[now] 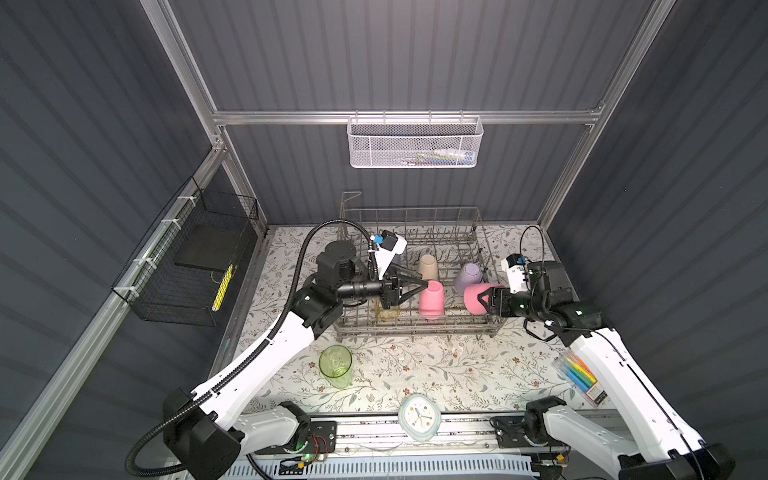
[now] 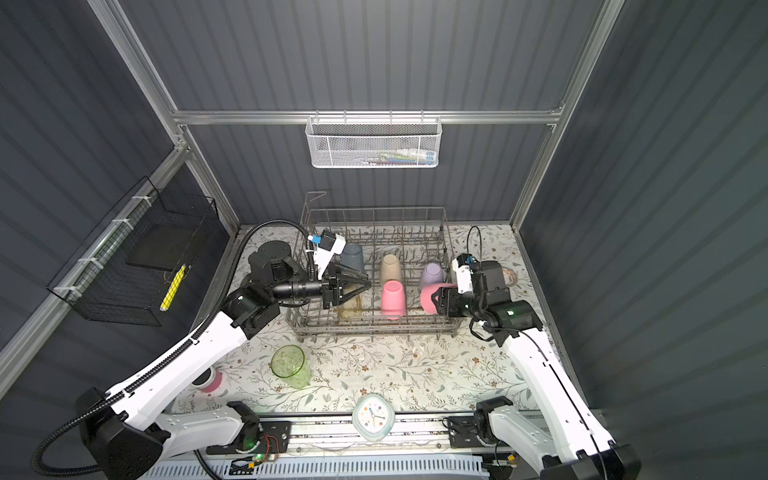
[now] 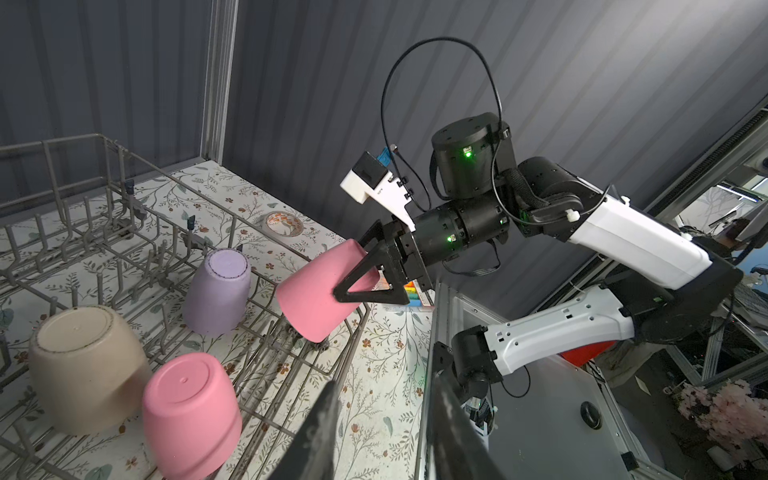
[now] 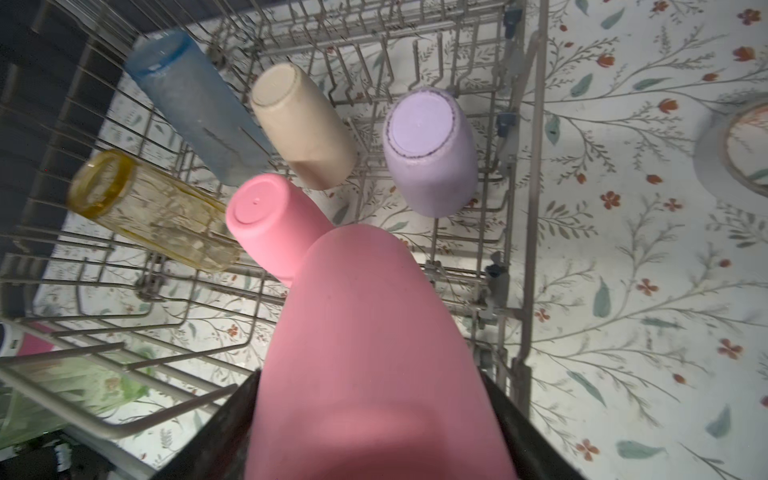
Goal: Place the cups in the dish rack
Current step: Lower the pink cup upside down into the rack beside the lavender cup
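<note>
My right gripper [image 1: 478, 300] is pinching the held pink cup [image 3: 316, 299], one finger on each side of its wall. The cup sticks straight out ahead of the jaws and tilts down over the side wall of the dish rack [image 1: 415, 328]. In the left wrist view its far end sits right at the rack's rim wire, though I can't be sure whether it's touching the wire or just above it.

My left gripper [image 1: 422, 285] is above the rack, jaws spread part way with nothing between them. Below and just ahead of its fingertips stands the second pink cup [image 1: 432, 299], mouth down on the tines. The beige cup [image 1: 428, 267] is a little off the jaw line to one side. The lavender cup [image 1: 468, 276] sits farther ahead, just beside the held cup in my right jaws. Both are base up.

The blue cup [image 2: 353, 255] is below and beside the left jaws, partly behind the wrist camera mount. The yellow cup [image 4: 153, 212] is on their opposite side, also base up in the rack.

The green cup [image 1: 336, 366] stands upright on the floral table [image 1: 436, 374], outside the rack, well behind the left jaws and next to that arm's forearm.
</note>
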You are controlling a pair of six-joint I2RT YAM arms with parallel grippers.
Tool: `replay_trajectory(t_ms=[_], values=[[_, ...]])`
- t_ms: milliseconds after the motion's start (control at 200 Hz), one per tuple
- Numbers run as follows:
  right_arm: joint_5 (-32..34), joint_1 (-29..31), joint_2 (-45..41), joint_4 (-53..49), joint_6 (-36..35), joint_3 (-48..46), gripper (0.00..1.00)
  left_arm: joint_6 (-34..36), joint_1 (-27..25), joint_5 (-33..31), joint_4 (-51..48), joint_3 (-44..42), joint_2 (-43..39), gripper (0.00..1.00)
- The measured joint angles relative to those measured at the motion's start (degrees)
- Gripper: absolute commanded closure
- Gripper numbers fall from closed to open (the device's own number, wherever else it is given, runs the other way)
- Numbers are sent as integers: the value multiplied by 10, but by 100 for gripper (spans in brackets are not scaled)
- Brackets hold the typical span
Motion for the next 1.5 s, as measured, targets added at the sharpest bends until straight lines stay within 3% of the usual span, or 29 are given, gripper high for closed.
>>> replay_trajectory(t_ms=[525, 1496], values=[[113, 31, 68, -10, -28, 27, 44, 8, 0, -2, -7, -7, 7, 63], [118, 50, 155, 14, -30, 35, 43, 23, 0, -1, -16, -7, 16, 64]])
